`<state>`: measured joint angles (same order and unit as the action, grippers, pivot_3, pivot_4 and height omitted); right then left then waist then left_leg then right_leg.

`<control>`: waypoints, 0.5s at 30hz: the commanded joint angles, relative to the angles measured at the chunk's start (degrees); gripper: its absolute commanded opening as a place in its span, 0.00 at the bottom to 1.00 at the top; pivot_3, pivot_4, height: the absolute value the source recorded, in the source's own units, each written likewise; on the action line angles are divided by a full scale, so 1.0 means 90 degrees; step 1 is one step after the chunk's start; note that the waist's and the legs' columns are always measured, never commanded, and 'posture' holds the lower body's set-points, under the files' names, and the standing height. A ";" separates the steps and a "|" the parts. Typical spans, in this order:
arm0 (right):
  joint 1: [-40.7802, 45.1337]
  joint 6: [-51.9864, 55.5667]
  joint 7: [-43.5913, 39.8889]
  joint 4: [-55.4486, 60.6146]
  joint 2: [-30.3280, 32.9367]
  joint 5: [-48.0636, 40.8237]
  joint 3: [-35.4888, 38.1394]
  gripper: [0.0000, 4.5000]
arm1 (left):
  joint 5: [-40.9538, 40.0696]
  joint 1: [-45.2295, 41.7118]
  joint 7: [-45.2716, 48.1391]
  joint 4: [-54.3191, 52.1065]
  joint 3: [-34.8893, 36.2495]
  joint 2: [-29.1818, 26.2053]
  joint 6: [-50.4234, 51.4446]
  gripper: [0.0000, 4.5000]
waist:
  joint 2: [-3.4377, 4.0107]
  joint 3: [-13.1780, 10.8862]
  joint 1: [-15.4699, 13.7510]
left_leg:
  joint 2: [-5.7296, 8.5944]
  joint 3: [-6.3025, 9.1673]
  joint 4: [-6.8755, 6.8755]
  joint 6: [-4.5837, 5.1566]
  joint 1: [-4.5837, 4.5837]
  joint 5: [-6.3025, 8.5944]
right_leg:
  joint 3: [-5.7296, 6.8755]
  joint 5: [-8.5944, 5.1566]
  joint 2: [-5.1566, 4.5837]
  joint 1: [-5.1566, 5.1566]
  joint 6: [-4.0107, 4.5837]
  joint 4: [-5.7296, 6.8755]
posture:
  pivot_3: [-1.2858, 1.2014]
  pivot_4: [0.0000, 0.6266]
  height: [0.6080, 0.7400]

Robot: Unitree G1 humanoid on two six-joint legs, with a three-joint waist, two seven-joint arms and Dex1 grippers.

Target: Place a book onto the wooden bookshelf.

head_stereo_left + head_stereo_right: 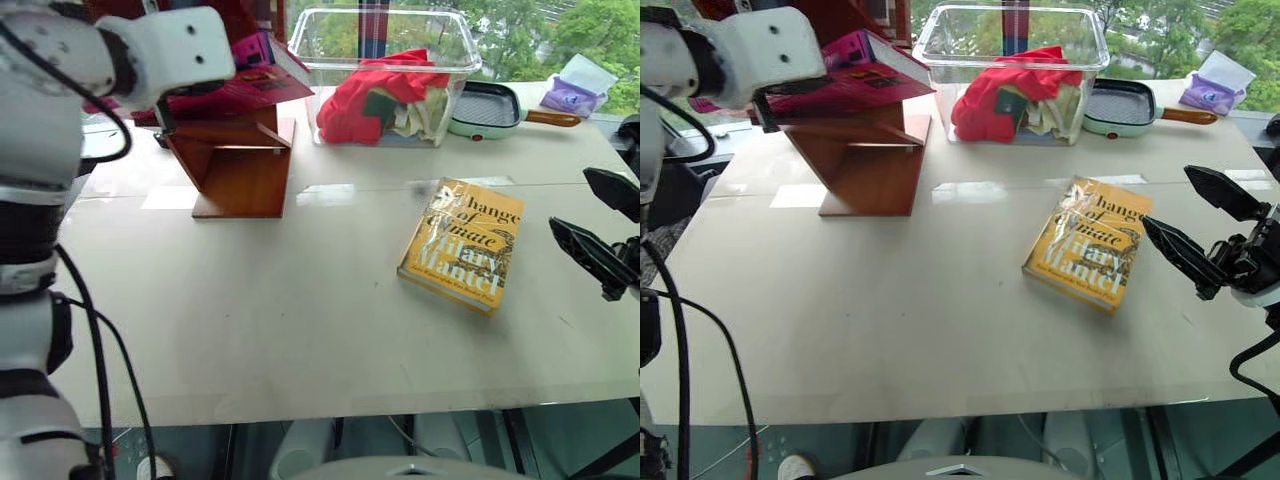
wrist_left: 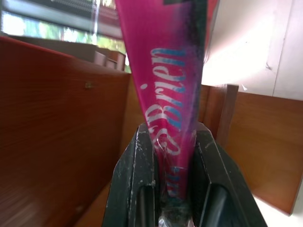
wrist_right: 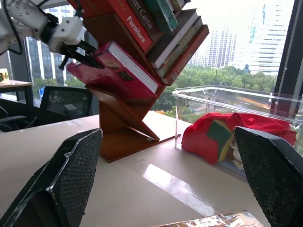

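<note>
Left gripper (image 2: 173,198) is clamped on the book (image 1: 855,85) — you can see both black fingers (image 2: 137,189) pinching the pink cover at one edge, with the book running straight out ahead of the jaws. Book is tilted, its far end over the bookshelf (image 1: 865,160), above the slanted panel. From the right wrist view, the book (image 3: 113,66) sits just under the stack of other books (image 3: 156,28) already leaning in the upper slot; whether it touches the panel below it, you can't tell. Wood walls close in on either side of the left gripper: a broad panel on one side, a narrower upright on the other, so sideways room there is tight.

Right gripper (image 1: 1200,230) is spread wide, holding nothing, hovering over the table (image 1: 250,320) near its right edge. Yellow book (image 1: 465,245) lies flat just beside its fingertips, toward the table's middle, apart from them. Between right gripper and bookshelf you have a wide bare stretch of tabletop.

Bin (image 1: 385,60) stands beyond the yellow book, right next to the bookshelf base, with red cloth (image 1: 365,100) bunched inside. Pan (image 1: 490,108) sits just to the right of the bin, handle pointing toward the table's right edge, and a purple packet (image 1: 575,90) lies at the far right corner.
</note>
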<state>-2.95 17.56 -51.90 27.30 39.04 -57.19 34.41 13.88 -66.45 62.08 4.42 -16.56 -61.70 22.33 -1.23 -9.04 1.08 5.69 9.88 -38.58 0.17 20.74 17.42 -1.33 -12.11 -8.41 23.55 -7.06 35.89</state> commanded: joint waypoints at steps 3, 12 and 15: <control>-0.0192 -0.0176 0.0026 0.0327 -0.0066 -0.0012 0.0218 1.00 | 0.0862 -0.0304 -0.0783 0.1415 -0.0425 0.0833 -0.0576 0.16 | 0.0009 0.0004 -0.0002 | -0.0001 0.0000 0.0003 0.0000 -0.0004 0.0000 | -0.0002 0.0000 0.0001 0.0001 0.0000 0.0002 | 0.52 0.24 0.89; -0.0541 -0.0096 0.0075 0.0504 0.0068 -0.0063 0.0481 1.00 | -0.0668 -0.0439 0.0035 0.2348 0.0789 0.0799 -0.2393 0.99 | 0.0017 0.0009 -0.0009 | -0.0002 0.0000 -0.0001 -0.0001 0.0001 0.0000 | -0.0004 0.0001 0.0000 0.0003 0.0000 0.0002 | 0.52 0.24 0.89; -0.0716 -0.0066 0.0169 0.0556 0.0146 0.0016 0.0667 1.00 | -0.2669 -0.0232 0.1085 0.1033 0.1957 0.0658 -0.0201 0.99 | 0.0012 0.0005 0.0008 | 0.0000 0.0002 -0.0001 0.0000 0.0016 0.0000 | -0.0001 0.0000 -0.0001 0.0010 0.0001 -0.0003 | 0.52 0.24 0.89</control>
<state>-8.90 17.28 -50.82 30.58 39.54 -56.55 37.56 0.54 -67.06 66.98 21.75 -6.18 -53.70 9.98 -1.12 -8.99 1.15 5.69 9.93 -38.59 0.18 21.01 17.43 -1.31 -12.11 -8.42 23.74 -7.06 35.90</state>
